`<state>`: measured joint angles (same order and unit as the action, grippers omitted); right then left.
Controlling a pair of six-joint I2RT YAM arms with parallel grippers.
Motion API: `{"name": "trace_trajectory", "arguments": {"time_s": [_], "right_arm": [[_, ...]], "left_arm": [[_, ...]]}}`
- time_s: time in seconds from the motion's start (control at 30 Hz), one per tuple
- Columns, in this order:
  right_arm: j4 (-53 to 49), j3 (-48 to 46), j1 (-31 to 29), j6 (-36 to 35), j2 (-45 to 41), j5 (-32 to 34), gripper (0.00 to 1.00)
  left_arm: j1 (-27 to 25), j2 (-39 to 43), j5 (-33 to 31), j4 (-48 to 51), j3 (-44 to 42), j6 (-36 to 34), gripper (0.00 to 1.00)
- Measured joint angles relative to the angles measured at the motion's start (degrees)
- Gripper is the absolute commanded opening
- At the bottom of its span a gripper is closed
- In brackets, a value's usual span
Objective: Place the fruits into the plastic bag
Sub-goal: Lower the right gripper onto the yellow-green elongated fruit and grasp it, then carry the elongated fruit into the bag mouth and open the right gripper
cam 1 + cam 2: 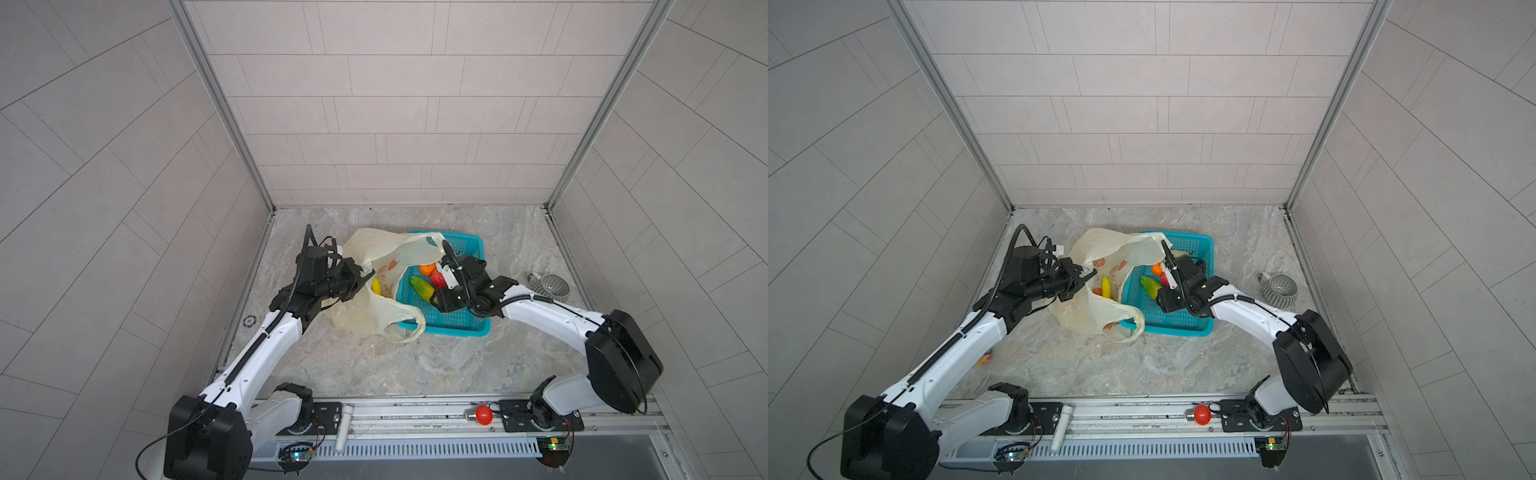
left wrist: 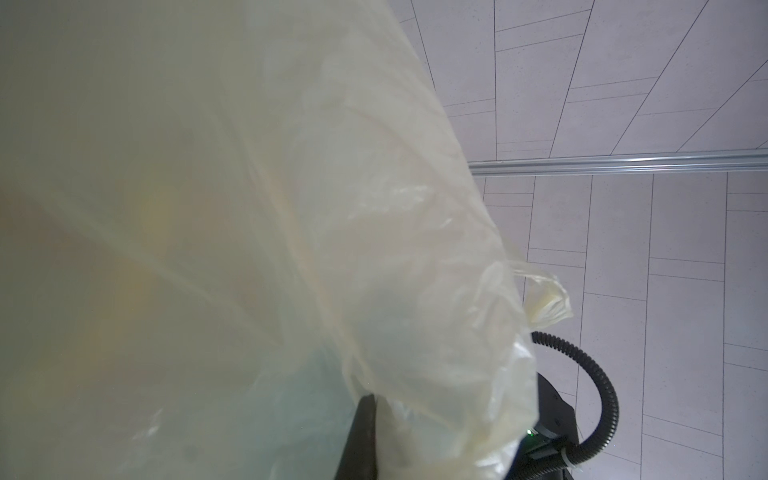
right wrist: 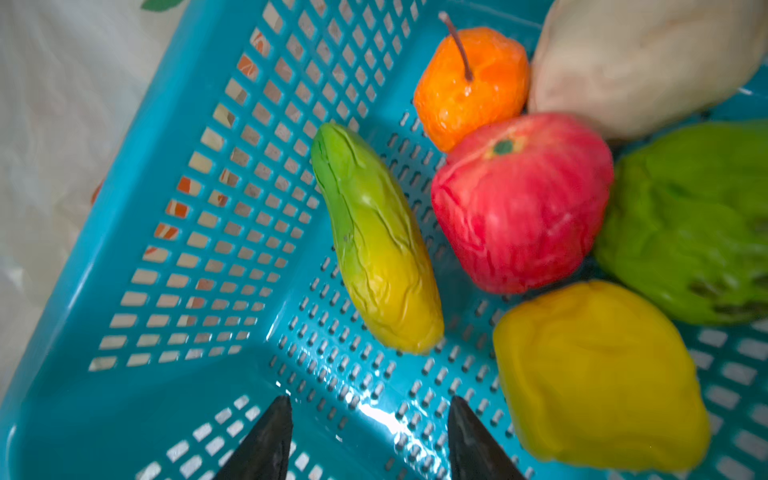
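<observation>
The marble tabletop [image 1: 415, 365] carries everything. On it, left of centre in both top views, lies the plastic bag [image 1: 386, 316], crumpled, its mouth turned toward the teal basket [image 1: 457, 328] and its film draped over the basket's left rim. One loop handle hangs across the basket's near left corner.

The left gripper [image 1: 365, 276] sits at the bag's left rim with its jaws together, clamped on the film. In the left wrist view the crinkled plastic wraps around one dark finger [image 2: 361, 436] and fills most of the picture.

The right gripper [image 3: 368, 401] hangs inside the basket with its jaws apart and nothing between them. Its fingertips are just above the perforated floor, near the long green-yellow fruit [image 3: 374, 249] but not touching it.

Beside that fruit, huddled together on the basket floor, are a red round fruit [image 3: 523, 203], a yellow lemon-like fruit [image 3: 598, 374], a bumpy green fruit [image 3: 690, 220], a pale beige piece [image 3: 644, 62] and a small orange fruit [image 3: 469, 83] with a stem.

A banana [image 1: 376, 286] lies inside the bag's mouth.

A grey ribbed mug [image 1: 550, 286] is on the tabletop, well apart to the right of the basket. A red bulb [image 1: 482, 414] rests on the front rail.
</observation>
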<state>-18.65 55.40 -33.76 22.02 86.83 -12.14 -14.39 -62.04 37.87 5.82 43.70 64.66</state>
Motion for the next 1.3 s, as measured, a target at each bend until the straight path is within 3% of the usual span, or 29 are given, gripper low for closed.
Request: {"name": "trace_trajectory", "arguments": {"time_s": [0.23, 0.57, 0.63, 0.8, 0.97, 1.3], "right_arm": [[-3.26, 11.13, -0.61, -2.25, 10.51, 0.81, 0.58], [-5.84, 13.62, -1.03, -4.07, 19.1, 3.67, 0.56], [-5.95, 13.62, -1.2, -4.09, 19.67, 3.82, 0.53], [-5.84, 13.57, -1.49, -4.44, 19.76, 3.82, 0.34], [-5.2, 10.38, -1.49, -4.2, 16.0, 3.78, 0.27], [-5.11, 3.1, -1.51, -3.34, -2.86, -2.12, 0.21]], "left_arm": [[0.0, -0.33, 0.02, -0.39, 0.0, 0.0, 0.0], [0.0, -0.76, 0.24, -1.33, -0.02, 0.0, 0.0], [0.0, -1.07, 0.26, -1.44, -0.02, 0.0, 0.0], [0.0, -1.4, 0.39, -1.53, 0.0, 0.02, 0.0], [0.0, -1.42, 0.42, -1.64, 0.0, 0.02, 0.0], [0.0, -1.42, 0.44, -1.66, 0.0, -0.02, 0.0]]}}
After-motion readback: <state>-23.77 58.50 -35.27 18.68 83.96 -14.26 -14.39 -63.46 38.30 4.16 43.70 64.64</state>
